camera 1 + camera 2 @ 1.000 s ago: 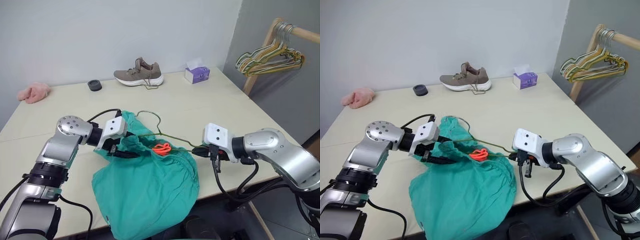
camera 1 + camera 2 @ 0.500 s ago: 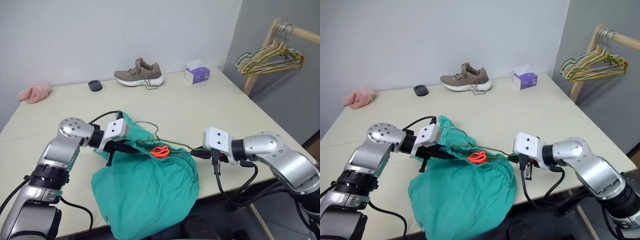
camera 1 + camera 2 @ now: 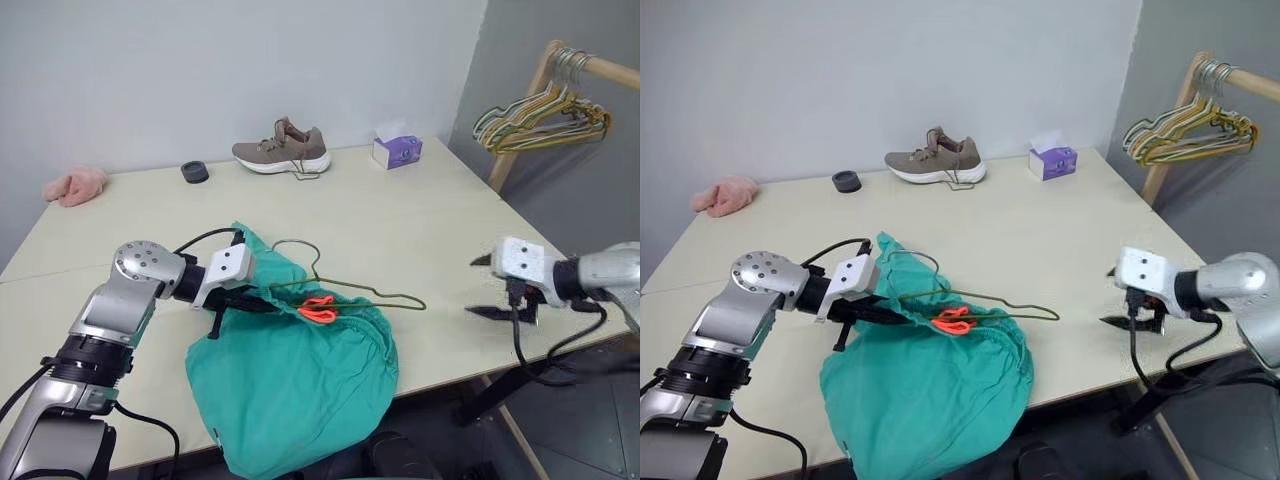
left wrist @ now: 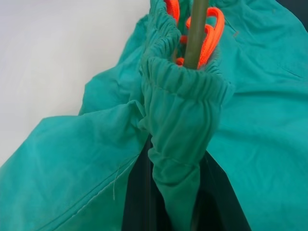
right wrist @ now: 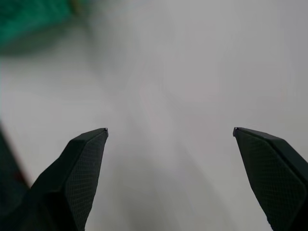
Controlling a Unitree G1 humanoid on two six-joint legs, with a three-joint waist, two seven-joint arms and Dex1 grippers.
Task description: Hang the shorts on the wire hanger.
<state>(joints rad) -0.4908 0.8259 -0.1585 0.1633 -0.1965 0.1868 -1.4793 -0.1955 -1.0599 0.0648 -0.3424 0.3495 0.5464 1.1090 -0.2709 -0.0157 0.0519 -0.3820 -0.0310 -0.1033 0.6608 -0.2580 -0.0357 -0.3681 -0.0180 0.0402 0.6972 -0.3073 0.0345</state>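
1. Since a second ago, my right gripper (image 3: 482, 287) has let go of the wire hanger (image 3: 345, 288) and swung out over the tabletop (image 3: 430, 215) edge, fingers spread wide.
2. My left gripper (image 3: 258, 301) is closed on the gathered waistband of the shorts (image 3: 290, 370), steadying it so the hanger stays threaded.
3. Hanger arm passes through the waistband beside the orange-red drawstring (image 3: 320, 307); hook and far corner lie bare.
4. Shorts drape over the near tabletop edge.
5. No containers are involved.

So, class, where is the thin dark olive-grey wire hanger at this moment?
In the left eye view, the thin dark olive-grey wire hanger lies on the table's near middle, threaded into the teal-green fabric shorts beside the left gripper.
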